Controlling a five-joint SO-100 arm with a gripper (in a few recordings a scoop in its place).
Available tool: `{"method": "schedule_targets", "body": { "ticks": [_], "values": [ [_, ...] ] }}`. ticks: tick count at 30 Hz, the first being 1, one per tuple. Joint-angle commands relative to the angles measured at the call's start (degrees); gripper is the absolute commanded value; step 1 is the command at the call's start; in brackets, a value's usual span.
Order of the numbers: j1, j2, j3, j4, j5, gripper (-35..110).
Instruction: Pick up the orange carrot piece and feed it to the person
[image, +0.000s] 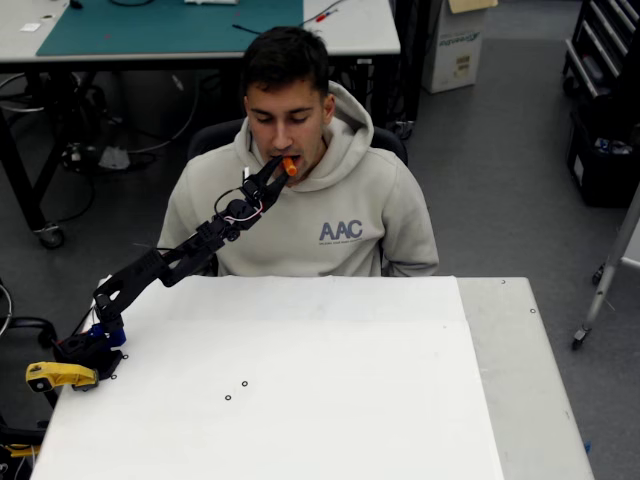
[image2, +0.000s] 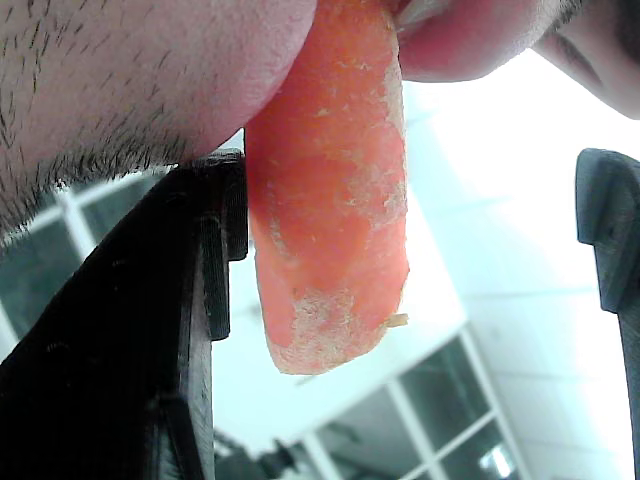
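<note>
The orange carrot piece (image: 289, 166) is at the mouth of the person (image: 340, 215), who sits behind the table in a light hoodie. In the wrist view the carrot piece (image2: 330, 190) hangs from the person's lips (image2: 470, 45), its top end between them. My gripper (image: 272, 180) is raised to the person's chin and stands open (image2: 415, 230). The left finger (image2: 215, 230) lies against the carrot's side. The right finger (image2: 605, 230) is well apart from it, with a wide gap between.
The white table (image: 330, 390) lies below the arm. A yellow clamp (image: 58, 375) holds the arm's base at the table's left edge. Behind the person stand a desk with a green mat (image: 160, 25) and a cardboard box (image: 455, 45).
</note>
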Motion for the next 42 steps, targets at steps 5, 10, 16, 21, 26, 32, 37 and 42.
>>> {"method": "schedule_targets", "body": {
  "ticks": [5, 10, 16, 21, 26, 32, 37, 42],
  "values": [
    [3.2, 9.9, -1.7, -2.4, -1.1, 21],
    [8.1, 9.5, -1.6, -2.4, -1.1, 20],
    [11.3, 9.4, -1.6, -2.4, -1.1, 20],
    [11.5, 9.4, -1.1, -2.4, -1.1, 19],
    [11.4, 9.7, -0.9, -2.4, -1.1, 0],
    [11.1, 9.9, -1.1, -2.4, -1.0, -2],
    [11.0, 10.0, -0.8, -2.1, -1.0, -3],
    [10.8, 10.2, -0.5, -1.8, -0.2, -3]
  ]
}}
